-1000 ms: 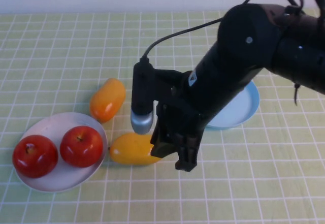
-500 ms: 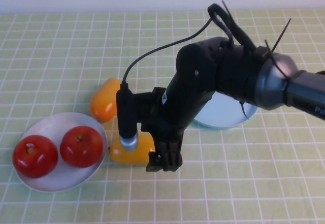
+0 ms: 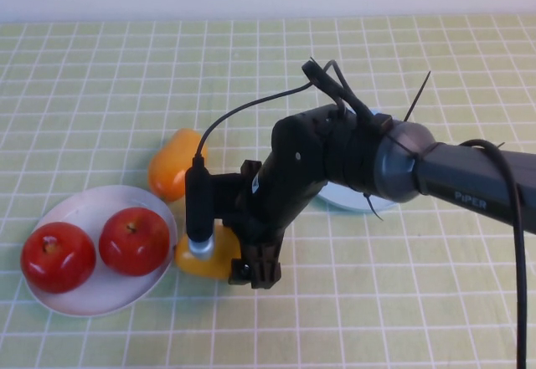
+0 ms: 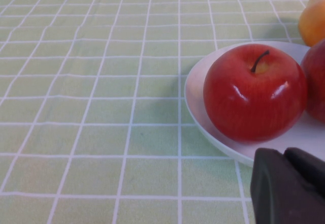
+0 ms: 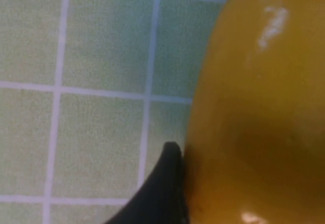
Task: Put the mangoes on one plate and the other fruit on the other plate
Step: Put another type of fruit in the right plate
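— While the right arm is reaching across the desk, where are the mangoes lying?

— Both are lying off the plates, beside the white plate. The yellow mango is sitting at that plate's right edge, half hidden under the right end effector. The orange mango is resting just beyond the plate's far rim.

— Is the right end effector gripping anything?

— Its jaws are standing wide, straddling the yellow mango; in the right wrist view one dark fingertip is touching the fruit's skin.

— And the apples?

— Both red apples are sitting side by side on the white plate. The light blue plate is lying well right of the white one, mostly covered by the arm.

— The left end effector?

— It is hovering clenched, holding nothing, just beside the white plate's near rim.
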### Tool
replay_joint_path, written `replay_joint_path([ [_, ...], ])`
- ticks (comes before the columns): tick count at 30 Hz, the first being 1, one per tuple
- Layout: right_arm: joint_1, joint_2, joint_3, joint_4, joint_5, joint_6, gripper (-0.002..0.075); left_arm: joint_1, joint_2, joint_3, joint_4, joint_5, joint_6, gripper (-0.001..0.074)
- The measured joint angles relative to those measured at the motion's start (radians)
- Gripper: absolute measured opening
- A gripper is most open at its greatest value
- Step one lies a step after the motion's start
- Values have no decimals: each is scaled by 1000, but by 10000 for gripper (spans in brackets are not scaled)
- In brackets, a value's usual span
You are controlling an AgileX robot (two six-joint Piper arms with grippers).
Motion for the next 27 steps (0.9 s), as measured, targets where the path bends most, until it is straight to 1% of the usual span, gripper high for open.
replay_joint_path([
  [2, 0, 7, 0, 2, -7, 0, 684, 0, 0, 0, 0, 0, 0, 3],
  [5, 0, 11, 0, 2, -11, 0, 650, 0, 0, 0, 0, 0, 0, 3],
  [9, 0, 11, -2, 4, -11, 4, 547, 0, 0, 0, 0, 0, 0, 3],
  [10, 0, 11, -2, 6, -11, 4, 537, 0, 0, 0, 0, 0, 0, 3],
  [14, 0, 11, -15, 6, 4, 4, 537, 0, 0, 0, 0, 0, 0, 3],
  [16, -2, -5, -16, -2, 9, 32, 538, 0, 0, 0, 0, 0, 0, 3],
  [19, -30, -61, -16, -48, 9, 145, 538, 0, 0, 0, 0, 0, 0, 3],
  [24, -140, -177, -23, -194, -9, 514, 538, 0, 0, 0, 0, 0, 0, 3],
  [27, -214, -190, -25, -225, -4, 714, 537, 0, 0, 0, 0, 0, 0, 3],
])
